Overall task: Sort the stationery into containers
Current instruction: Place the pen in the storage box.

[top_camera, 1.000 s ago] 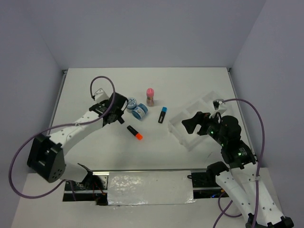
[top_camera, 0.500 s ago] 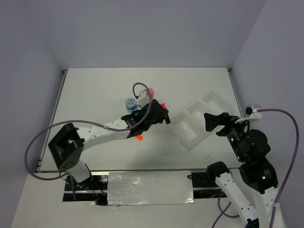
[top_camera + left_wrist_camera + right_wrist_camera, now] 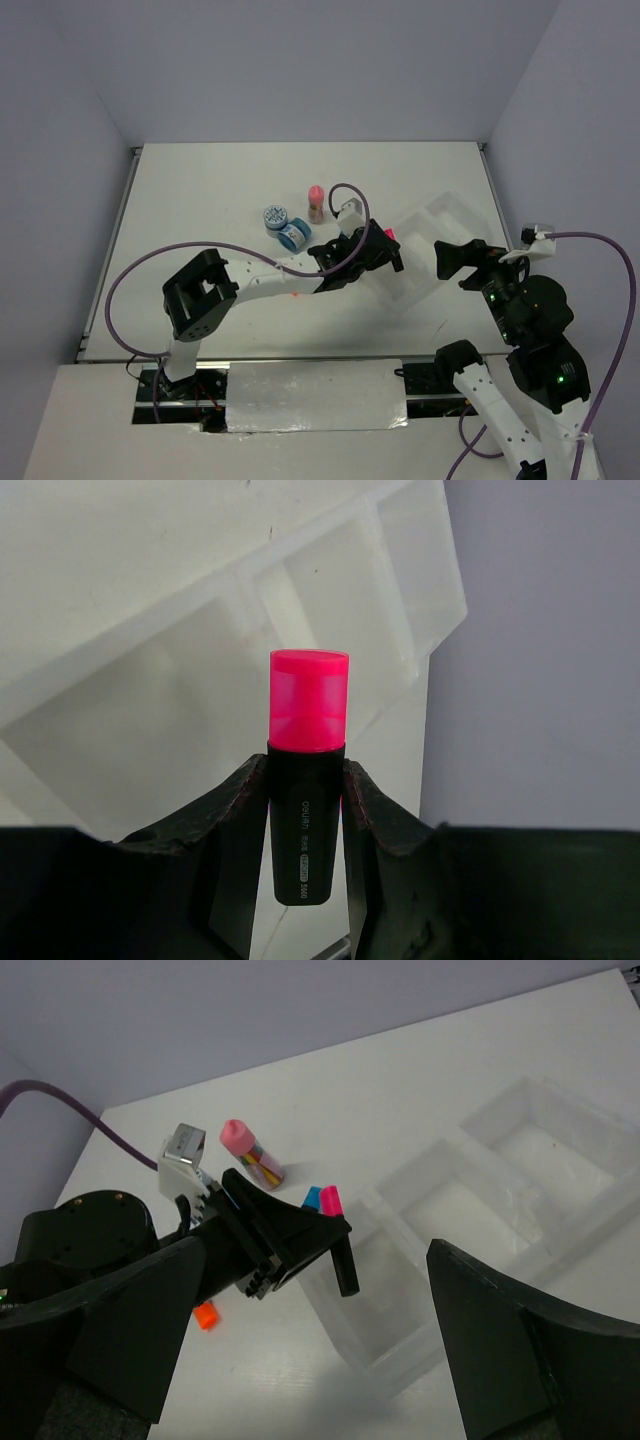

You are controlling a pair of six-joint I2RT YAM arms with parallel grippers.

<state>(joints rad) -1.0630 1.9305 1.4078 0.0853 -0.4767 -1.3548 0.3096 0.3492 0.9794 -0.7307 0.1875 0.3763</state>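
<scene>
My left gripper (image 3: 385, 250) is shut on the pink-capped black marker (image 3: 308, 780) and holds it just above the left compartment of the translucent white tray (image 3: 445, 215). The right wrist view shows the marker (image 3: 340, 1250) hanging over that compartment's edge. My right gripper (image 3: 452, 262) is open and empty at the tray's right side. Two blue-white discs (image 3: 274, 216) (image 3: 293, 235) and the pink-capped tube (image 3: 316, 203) stand left of the tray. The blue cap (image 3: 312, 1197) and orange cap (image 3: 205, 1314) show behind and under my left arm.
The tray (image 3: 392, 1365) lies at an angle, its three compartments running from near left to far right. My left arm (image 3: 270, 275) stretches across the table's middle over the orange marker. The right wall stands just past the tray.
My left arm has swung right from beside the discs to the tray, carrying the pink marker. My right gripper has drawn back to the right, off the tray.
</scene>
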